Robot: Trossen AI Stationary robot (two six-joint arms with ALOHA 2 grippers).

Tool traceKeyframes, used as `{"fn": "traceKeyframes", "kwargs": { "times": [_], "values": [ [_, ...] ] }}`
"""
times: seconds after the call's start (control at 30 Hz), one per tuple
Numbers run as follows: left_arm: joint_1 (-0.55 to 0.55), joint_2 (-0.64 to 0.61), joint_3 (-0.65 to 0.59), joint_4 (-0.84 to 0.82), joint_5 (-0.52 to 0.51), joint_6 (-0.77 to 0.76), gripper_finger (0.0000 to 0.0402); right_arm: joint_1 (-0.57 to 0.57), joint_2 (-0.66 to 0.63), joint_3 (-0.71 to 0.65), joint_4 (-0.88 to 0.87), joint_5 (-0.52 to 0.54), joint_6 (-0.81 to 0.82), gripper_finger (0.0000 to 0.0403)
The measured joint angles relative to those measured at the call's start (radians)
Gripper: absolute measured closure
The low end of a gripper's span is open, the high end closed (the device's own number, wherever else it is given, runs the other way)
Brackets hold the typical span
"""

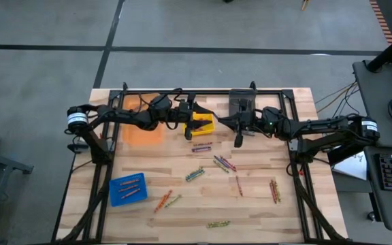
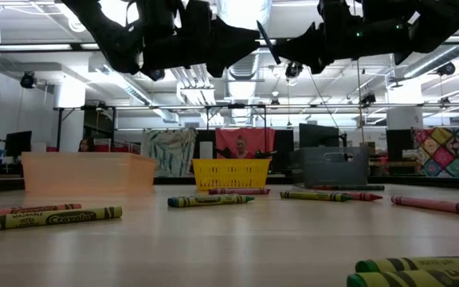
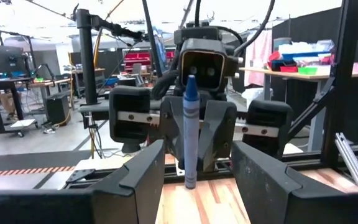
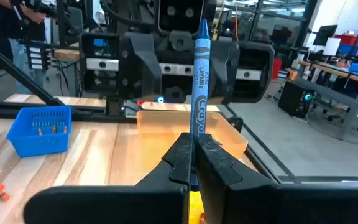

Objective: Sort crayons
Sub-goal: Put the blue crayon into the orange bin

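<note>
A blue crayon [image 3: 190, 124] stands upright in the air, tip up, with my right gripper [image 4: 196, 142] shut on it. The gripper is level above the table's far middle [image 1: 229, 122]. My left gripper [image 3: 197, 149] faces it from the table's left, near the yellow bin [image 1: 207, 126]. It is open, with one finger on each side of the crayon's lower part and a gap on both sides. Other crayons [image 1: 223, 163] lie loose on the wooden table [image 1: 264, 218]. My right gripper pinches the blue crayon's lower part [image 4: 197, 127] between its two fingers. The fingers come in level from the table's right and lie across the crayon. The crayon is clear of the table and upright, most of its length above the fingers and its blunt end [image 3: 190, 182] below them.
An orange bin [image 1: 143, 127] and a grey bin [image 1: 242, 102] stand at the far side. A blue bin [image 1: 128, 188] with orange and red crayons in it sits near left. Loose crayons lie in groups [image 1: 201, 146], [image 1: 274, 190], [image 1: 218, 223], [image 1: 163, 201]. A black frame [image 1: 203, 91] edges the table.
</note>
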Motion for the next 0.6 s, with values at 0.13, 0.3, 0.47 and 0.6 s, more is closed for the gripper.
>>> {"fn": "traceKeyframes", "kwargs": {
  "times": [0.13, 0.3, 0.47, 0.6],
  "values": [
    [0.000, 0.000, 0.000, 0.026, 0.000, 0.004, 0.0233, 0.000, 0.000, 0.005, -0.004, 0.000, -0.014, 0.0394],
    [0.000, 0.000, 0.000, 0.071, -0.001, 0.007, 0.0233, 0.000, 0.000, 0.006, -0.005, 0.000, -0.015, 0.0394],
    [0.000, 0.001, 0.000, 0.076, -0.001, 0.014, 0.0233, 0.000, 0.000, 0.006, -0.005, 0.000, -0.015, 0.0394],
    [0.000, 0.001, 0.000, 0.076, -0.002, 0.014, 0.0233, 0.000, 0.000, 0.006, -0.005, 0.000, -0.015, 0.0394]
  ]
}}
